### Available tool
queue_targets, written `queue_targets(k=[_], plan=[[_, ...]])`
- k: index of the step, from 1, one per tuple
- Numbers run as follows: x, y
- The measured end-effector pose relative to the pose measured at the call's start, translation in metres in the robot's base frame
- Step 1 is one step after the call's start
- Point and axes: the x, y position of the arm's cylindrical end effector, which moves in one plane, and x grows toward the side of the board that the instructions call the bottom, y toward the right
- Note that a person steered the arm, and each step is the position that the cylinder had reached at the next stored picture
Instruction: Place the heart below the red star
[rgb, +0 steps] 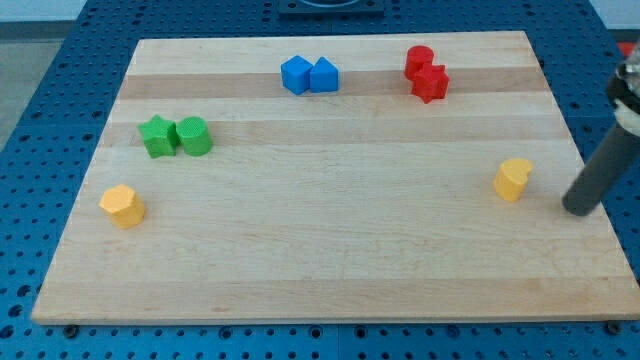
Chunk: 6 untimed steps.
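Note:
A yellow heart (513, 179) lies near the board's right edge. The red star (431, 83) sits near the view's top right, touching a red cylinder (419, 60) just above it. The heart is lower than the star and further right. My tip (577, 209) rests on the board just right of the heart, with a small gap between them. The dark rod slants up toward the view's right edge.
A blue cube (296, 75) and a second blue block (324, 75) touch at top centre. A green star (157, 137) and a green cylinder (194, 136) touch at the left. A yellow pentagon-like block (122, 206) lies at lower left. The board's right edge (590, 200) is close to my tip.

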Motion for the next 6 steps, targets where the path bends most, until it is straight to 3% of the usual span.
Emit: queue_targets(k=[2, 4, 5, 6], plan=[[-0.016, -0.036], [-0.02, -0.133], [-0.023, -0.103], [-0.039, -0.032]])
